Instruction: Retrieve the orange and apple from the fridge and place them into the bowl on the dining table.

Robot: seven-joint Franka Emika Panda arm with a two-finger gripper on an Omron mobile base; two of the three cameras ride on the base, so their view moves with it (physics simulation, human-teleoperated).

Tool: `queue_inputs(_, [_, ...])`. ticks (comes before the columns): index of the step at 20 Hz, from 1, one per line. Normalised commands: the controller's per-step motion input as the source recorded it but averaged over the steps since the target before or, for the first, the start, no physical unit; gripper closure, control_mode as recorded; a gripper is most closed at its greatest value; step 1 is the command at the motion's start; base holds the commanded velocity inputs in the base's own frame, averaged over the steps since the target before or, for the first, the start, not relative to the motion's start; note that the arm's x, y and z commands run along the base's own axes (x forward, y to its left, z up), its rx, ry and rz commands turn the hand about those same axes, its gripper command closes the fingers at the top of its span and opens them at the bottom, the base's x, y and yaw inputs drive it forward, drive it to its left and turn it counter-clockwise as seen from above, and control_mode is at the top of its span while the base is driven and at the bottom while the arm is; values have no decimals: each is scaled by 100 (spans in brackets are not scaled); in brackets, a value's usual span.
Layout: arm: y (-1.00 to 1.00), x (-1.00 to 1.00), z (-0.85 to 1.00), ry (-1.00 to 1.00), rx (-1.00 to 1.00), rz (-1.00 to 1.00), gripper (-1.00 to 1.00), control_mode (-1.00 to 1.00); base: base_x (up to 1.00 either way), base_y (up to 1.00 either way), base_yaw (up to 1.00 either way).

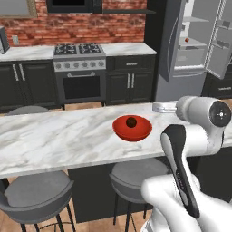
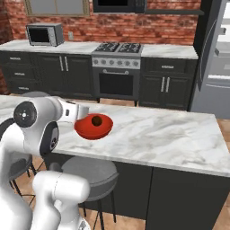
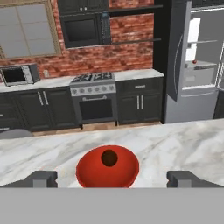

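Note:
The red bowl (image 1: 132, 128) (image 2: 93, 127) (image 3: 107, 168) stands on the white marble dining table (image 1: 54, 136) (image 2: 161, 134) (image 3: 183, 144). A dark brownish-red apple (image 1: 131, 121) (image 2: 96, 120) (image 3: 109, 157) lies inside it. My gripper (image 1: 157, 107) (image 3: 113, 179) hovers just beside the bowl, above the table top, open and empty, its fingertips (image 3: 41, 178) far apart. The grey fridge (image 1: 190, 68) (image 2: 211, 76) (image 3: 175, 87) stands at the back right with its door swung open. A small reddish-orange ball, the orange (image 1: 186, 40) (image 3: 194, 61), rests on a white shelf inside.
Round grey stools (image 1: 38, 192) (image 2: 90, 173) stand at the table's near side. Behind the table are a stove with oven (image 1: 79, 72) (image 2: 116, 72) (image 3: 94, 98), black cabinets and a brick wall. A microwave (image 2: 44, 34) (image 3: 16, 75) sits on the back counter.

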Motion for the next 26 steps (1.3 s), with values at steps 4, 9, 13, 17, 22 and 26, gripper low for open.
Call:
queue_inputs(4, [0, -67, 23, 10, -5, 0, -100, -100, 0, 0, 0])
queue_inputs(9, [0, -55, 0, 1, -3, 0, -100, -100, 0, 0, 0])
queue_inputs(13, [0, -1, 0, 0, 0, 0, -100, 100, -1, 0, 0])
queue_inputs(17, [0, 0, 0, 0, 0, 0, -100, 100, -20, -53, -3])
queue_inputs(22, [0, 0, 0, 0, 0, 0, -100, 100, -29, -100, -21])
queue_inputs(26, [0, 0, 0, 0, 0, 0, -100, 100, -9, -100, -28])
